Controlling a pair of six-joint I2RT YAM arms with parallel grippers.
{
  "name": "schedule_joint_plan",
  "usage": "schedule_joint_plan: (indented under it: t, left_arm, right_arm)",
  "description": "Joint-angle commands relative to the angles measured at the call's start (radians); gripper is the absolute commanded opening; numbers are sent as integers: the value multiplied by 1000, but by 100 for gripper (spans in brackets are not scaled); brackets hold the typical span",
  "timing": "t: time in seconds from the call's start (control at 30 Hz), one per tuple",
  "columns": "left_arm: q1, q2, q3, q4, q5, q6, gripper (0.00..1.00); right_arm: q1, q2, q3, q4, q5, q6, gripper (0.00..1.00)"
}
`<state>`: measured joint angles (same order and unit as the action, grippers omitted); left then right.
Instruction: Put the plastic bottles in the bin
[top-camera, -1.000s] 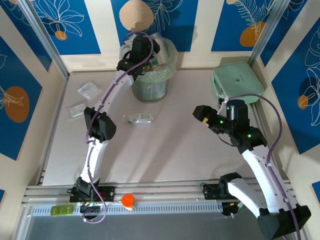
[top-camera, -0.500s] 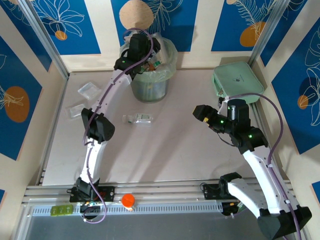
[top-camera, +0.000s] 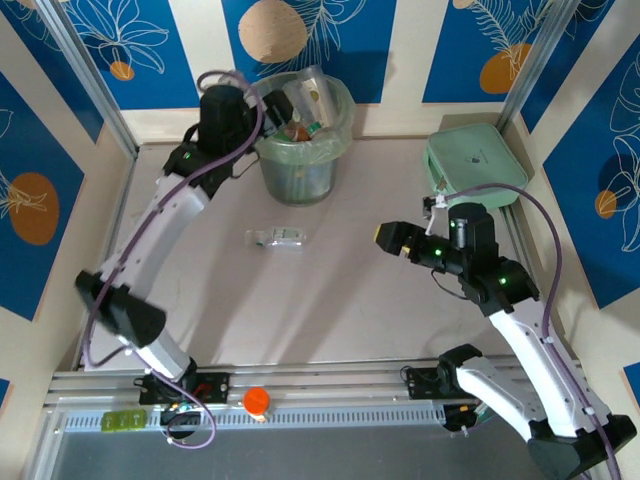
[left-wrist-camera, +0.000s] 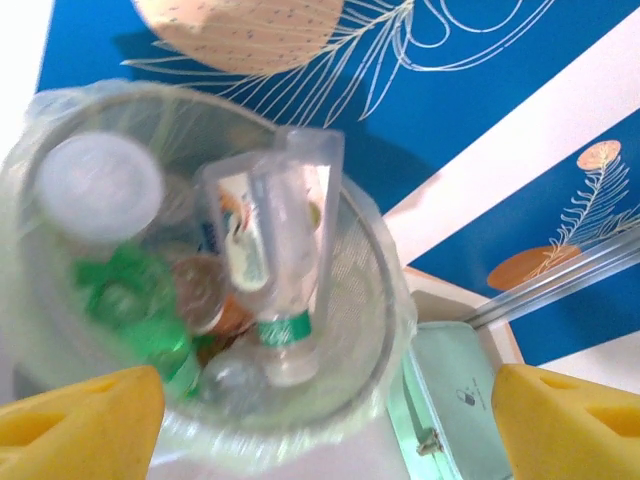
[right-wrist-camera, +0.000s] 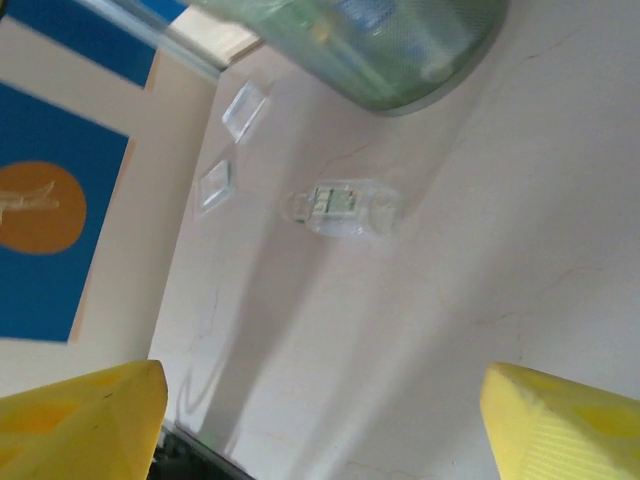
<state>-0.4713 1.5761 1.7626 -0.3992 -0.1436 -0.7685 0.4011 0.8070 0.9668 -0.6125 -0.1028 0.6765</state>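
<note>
You had a heap of plastic bottles (left-wrist-camera: 270, 270) in the bin (top-camera: 340, 125) and, as far as shown, 1 clear bottle (top-camera: 277, 238) left on the worktop (top-camera: 350, 300), with the left claw (left-wrist-camera: 322, 420) and right claw (top-camera: 388, 238) both spread and empty.

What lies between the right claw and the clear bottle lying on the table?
Nothing: in the top external view the stretch from the right claw to the bottle is bare table. The right wrist view agrees.

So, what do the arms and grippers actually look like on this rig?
Left arm and right arm: white links, black joint housings, a purple cable looping along each. Green lights glow on the right arm's wrist. Left gripper and right gripper have yellow wedge-shaped fingers.
</note>
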Motion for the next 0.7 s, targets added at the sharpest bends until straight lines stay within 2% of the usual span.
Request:
schedule_joint_plan:
  t: [0.0, 0.17, 0.3, 0.4, 0.5, 0.67]
  left_arm:
    - [7, -143, -179, -8, -47, -91, 86]
    - [12, -309, -433, -87, -120, -263, 90]
    - [16, -355, -567, -135, -99, -450, 93]
    - [26, -342, -644, -101, -36, -567, 95]
    - [32, -302, -686, -99, 6, -680, 95]
    - [33, -171, -678, -127, 82, -794, 96]
  right_arm:
    - [79, 14, 6, 7, 19, -107, 81]
    - [172, 89, 39, -20, 123, -102, 78]
    - [207, 113, 21, 25, 172, -48, 77]
    - [213, 120, 13, 23, 225, -22, 77]
    - [212, 118, 11, -15, 330, 28, 77]
    - [214, 114, 6, -98, 485, 119, 77]
